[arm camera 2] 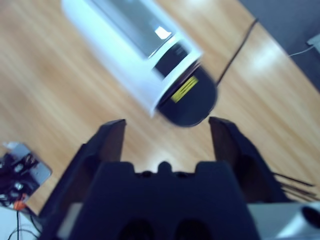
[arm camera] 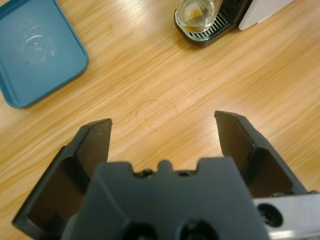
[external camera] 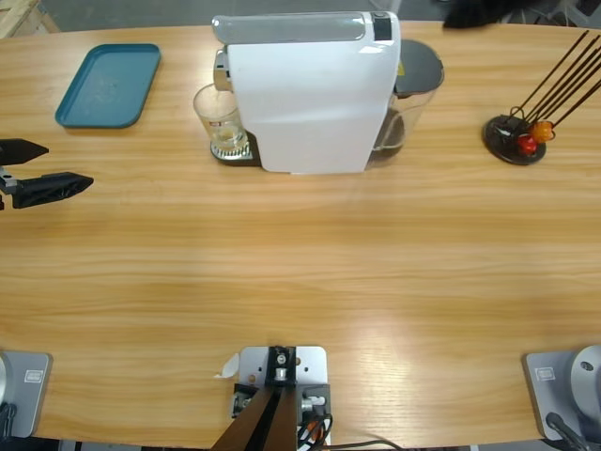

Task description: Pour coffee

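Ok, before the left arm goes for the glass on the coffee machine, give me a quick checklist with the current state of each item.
1. Left gripper open and empty: ok.
2. Glass tumbler upright on the drip grate of the coffee machine: ok.
3. Coffee in the glass: none to be seen, only something pale yellow.
4. Table bare between left gripper and glass: ok.
5. Blue tray off to the side of that path: ok.
6. Right gripper away from the glass: ok, open above the machine's rear.
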